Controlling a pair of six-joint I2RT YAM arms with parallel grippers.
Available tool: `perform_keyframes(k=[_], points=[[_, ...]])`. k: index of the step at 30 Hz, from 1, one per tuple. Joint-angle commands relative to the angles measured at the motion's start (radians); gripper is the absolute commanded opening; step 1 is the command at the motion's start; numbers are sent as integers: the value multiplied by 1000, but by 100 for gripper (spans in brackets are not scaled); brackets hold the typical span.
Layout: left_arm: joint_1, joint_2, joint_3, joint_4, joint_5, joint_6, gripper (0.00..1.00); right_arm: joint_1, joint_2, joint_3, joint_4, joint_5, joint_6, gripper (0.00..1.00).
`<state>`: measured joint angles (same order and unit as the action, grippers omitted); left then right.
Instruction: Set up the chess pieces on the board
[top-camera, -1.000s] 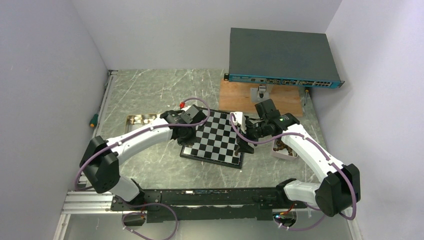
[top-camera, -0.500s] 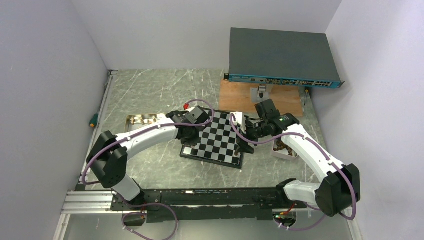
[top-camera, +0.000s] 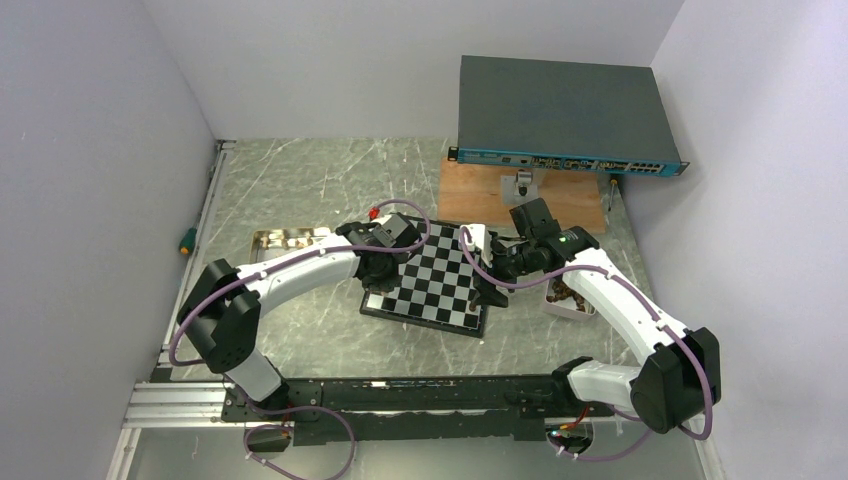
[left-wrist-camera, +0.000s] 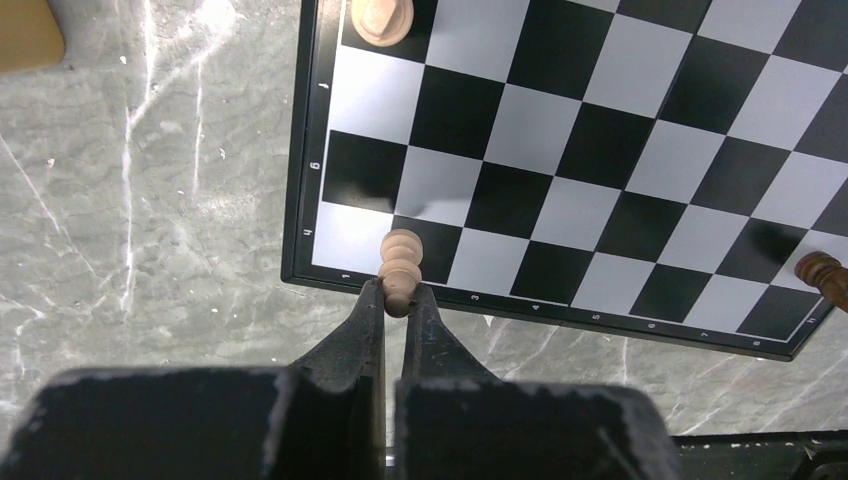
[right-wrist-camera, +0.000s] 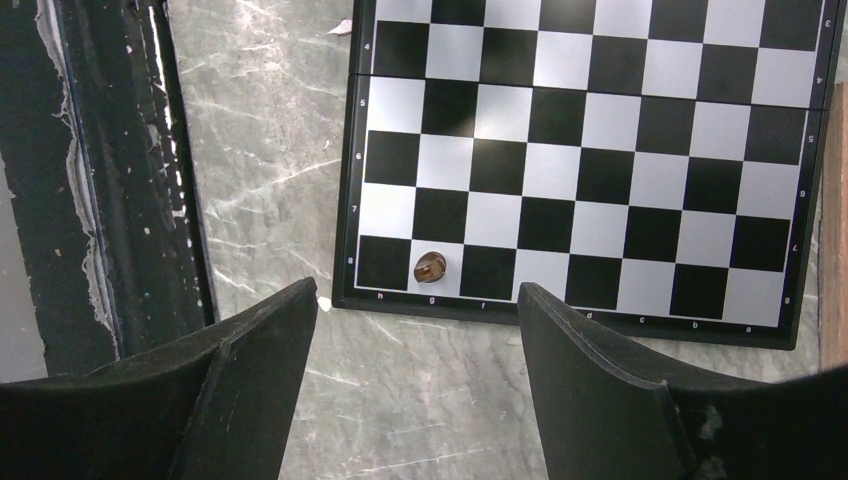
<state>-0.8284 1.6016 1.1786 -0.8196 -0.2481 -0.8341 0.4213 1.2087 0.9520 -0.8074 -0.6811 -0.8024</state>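
- Two light tan chess pieces appear in the left wrist view. The held tan piece (left-wrist-camera: 402, 262) is pinched at its upper end by the left gripper (left-wrist-camera: 393, 292), whose jaws are closed narrow on it.
- The held tan piece hangs over the edge row of the board (left-wrist-camera: 600, 150), at the second square from the corner. Whether it touches the surface cannot be told.
- The second tan piece (left-wrist-camera: 381, 18) stands on a dark square just beside the board's left border, at the top of that view.
- The right gripper (right-wrist-camera: 418, 295) has its jaws spread wide and holds nothing. It hovers above the board's right border and the marble tabletop (right-wrist-camera: 280, 150).
- One dark brown piece (right-wrist-camera: 430, 267) stands on a light square in the edge row, second from the corner, apart from both fingers.
- From above, the board lies mid-tabletop, with one gripper at each of its near corners.
- A metal tray (top-camera: 275, 240) lies left of the board and a white bin (top-camera: 572, 303) just right of it. The contents of both are too small to identify.
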Motion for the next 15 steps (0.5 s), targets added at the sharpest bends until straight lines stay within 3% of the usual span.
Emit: perform_keyframes(k=[1, 15], points=[[-1, -4, 22, 15, -57, 34, 0, -3, -23, -6, 21, -9, -20, 76], [73, -17, 8, 65, -55, 125, 2, -5, -22, -6, 20, -10, -21, 77]])
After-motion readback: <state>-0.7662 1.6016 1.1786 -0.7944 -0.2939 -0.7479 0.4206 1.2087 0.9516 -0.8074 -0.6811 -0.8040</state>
